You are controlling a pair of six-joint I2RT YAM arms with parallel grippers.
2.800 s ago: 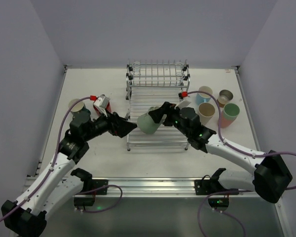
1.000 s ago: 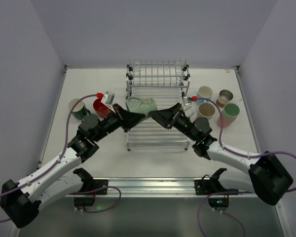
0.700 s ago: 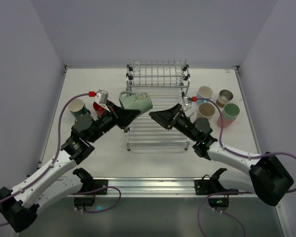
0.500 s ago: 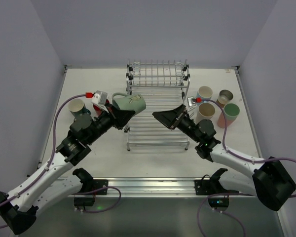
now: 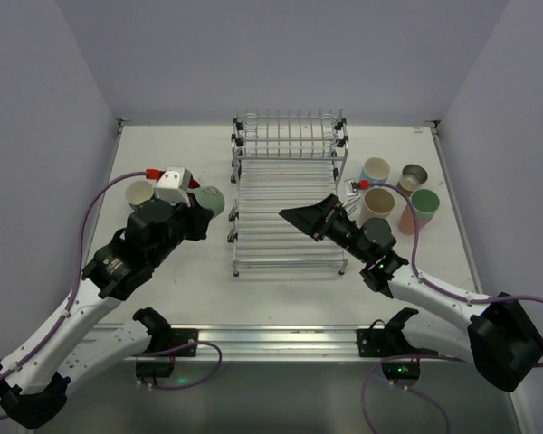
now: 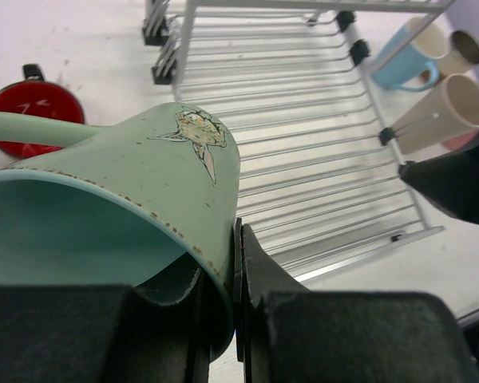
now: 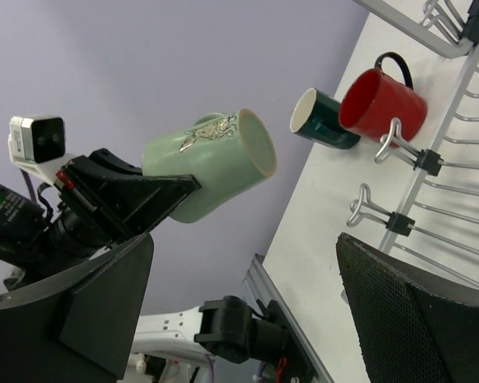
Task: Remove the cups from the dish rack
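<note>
- The mint green mug (image 6: 144, 175) has a speckled rim, a small leafy figure on its side and a pale handle. It hangs tilted on its side in the air, left of the dish rack (image 5: 288, 203) in the top view.
- In the right wrist view it sits left of a red mug (image 7: 381, 96) and a dark teal mug (image 7: 323, 120). These two stand just beside each other near the rack's left edge.
- More cups cluster on the surface right of the rack: light blue cup (image 5: 376, 171), beige cup (image 5: 378, 202), tan-brown cup (image 5: 414, 174), sage green cup (image 5: 424, 201).
- Bare surface (image 5: 190, 271) stretches below the mug toward the lower left of the top view.
- The left fingers (image 6: 327, 335) are clamped on the mug's rim, one inside the wall and one outside.
- The right fingers (image 7: 415, 311) stand wide apart, holding nothing, over the rack's slatted tray at centre frame.
</note>
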